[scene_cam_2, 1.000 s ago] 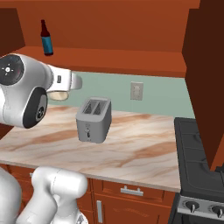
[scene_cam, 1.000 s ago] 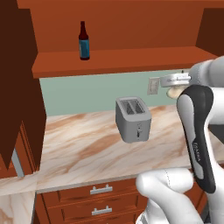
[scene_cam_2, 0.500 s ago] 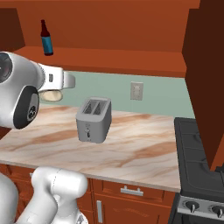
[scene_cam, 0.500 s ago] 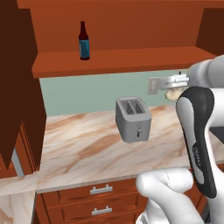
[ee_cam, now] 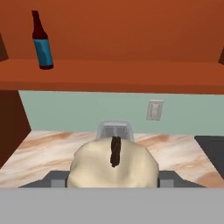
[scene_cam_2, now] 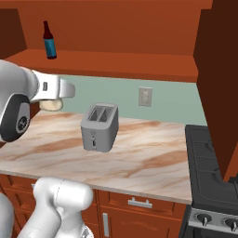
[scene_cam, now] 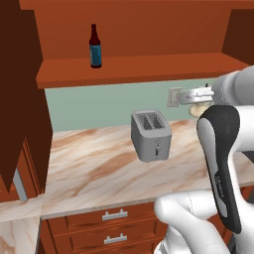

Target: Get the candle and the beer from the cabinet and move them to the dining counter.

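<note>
Between the tool's (ee_cam: 114, 181) fingers, candle (ee_cam: 113, 168) held, beer (ee_cam: 41, 41) on cabinet (ee_cam: 131, 74) shelf

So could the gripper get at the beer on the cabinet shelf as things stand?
Probably not yet. The gripper is shut on the candle, so its jaws are taken. The way itself looks free: the beer stands alone on the open cabinet shelf, nothing before it.

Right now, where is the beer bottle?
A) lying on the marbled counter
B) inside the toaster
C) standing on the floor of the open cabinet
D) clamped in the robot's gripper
C: the beer bottle stands upright on the cabinet floor, above the toaster; the gripper holds the cream candle instead.
</note>
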You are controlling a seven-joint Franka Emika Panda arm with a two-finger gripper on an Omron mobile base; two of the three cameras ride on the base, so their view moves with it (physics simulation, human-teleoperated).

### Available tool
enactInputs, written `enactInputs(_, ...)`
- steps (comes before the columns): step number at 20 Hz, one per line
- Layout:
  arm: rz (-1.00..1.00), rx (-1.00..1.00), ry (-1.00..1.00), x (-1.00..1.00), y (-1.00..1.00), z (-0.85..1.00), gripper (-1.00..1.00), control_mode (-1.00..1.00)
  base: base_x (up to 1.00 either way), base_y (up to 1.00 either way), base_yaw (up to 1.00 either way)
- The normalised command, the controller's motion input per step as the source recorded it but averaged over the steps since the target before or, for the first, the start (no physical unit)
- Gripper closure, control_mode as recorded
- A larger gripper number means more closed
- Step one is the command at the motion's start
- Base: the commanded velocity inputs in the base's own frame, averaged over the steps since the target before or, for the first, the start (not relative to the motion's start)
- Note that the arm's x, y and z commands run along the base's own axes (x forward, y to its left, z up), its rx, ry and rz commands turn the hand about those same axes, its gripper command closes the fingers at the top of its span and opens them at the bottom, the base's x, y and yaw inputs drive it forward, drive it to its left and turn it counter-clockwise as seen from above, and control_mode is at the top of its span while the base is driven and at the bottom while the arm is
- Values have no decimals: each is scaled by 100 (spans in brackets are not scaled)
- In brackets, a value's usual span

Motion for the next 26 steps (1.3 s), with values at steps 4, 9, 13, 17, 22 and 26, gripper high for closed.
enactInputs(4,-3,0,0,-10,-8,0,100,-100,0,0,0)
enactInputs(9,0,0,0,-5,-15,0,100,-100,0,0,0)
enactInputs(13,0,0,0,0,-2,0,100,100,-8,-2,0)
enactInputs(17,0,0,0,0,0,0,100,100,-77,-7,0)
enactInputs(22,0,0,0,0,0,0,100,100,-100,-27,0)
enactInputs(26,0,0,0,0,0,0,100,100,-100,-35,0)
